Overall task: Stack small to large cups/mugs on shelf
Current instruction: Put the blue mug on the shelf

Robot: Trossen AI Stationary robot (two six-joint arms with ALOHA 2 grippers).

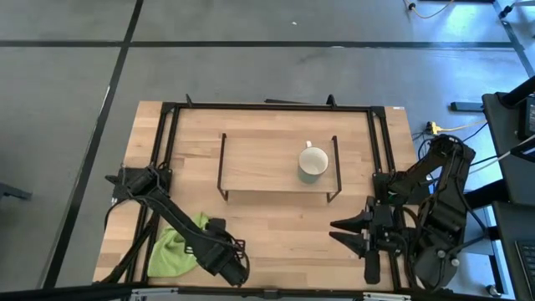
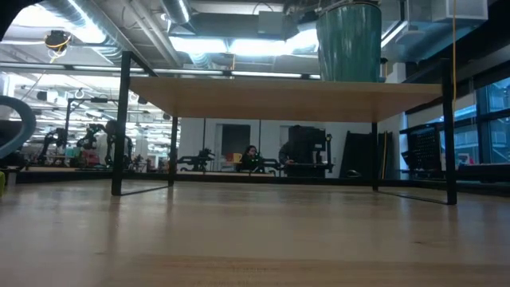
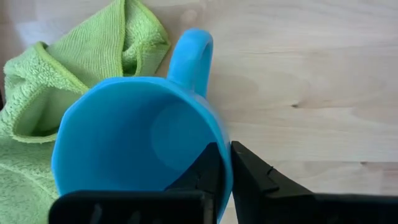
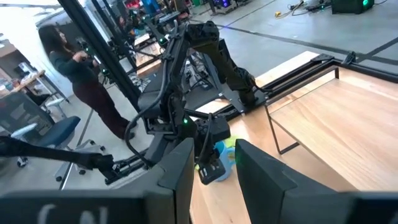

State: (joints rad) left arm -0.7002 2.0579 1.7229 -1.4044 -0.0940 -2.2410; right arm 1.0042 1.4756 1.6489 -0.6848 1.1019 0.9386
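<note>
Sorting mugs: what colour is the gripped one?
Light blue mug, clearest in the left wrist view.

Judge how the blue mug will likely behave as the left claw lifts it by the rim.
The left claw pinches the blue mug on one wall only, so the mug may swing or tilt off-centre. The glossy, rigid-looking wall could slip between the fingers. The handle sits away from the pinch, probably adding lopsided weight. The green cloth beside it should cushion a short drop.

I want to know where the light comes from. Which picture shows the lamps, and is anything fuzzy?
Low view: bright ceiling lamps glare above the shelf, whose underside is in shade. Left wrist view: the blue mug, pinched at its rim by the left gripper, is so close that its rim looks soft. High view: even light, faint shadows.
</note>
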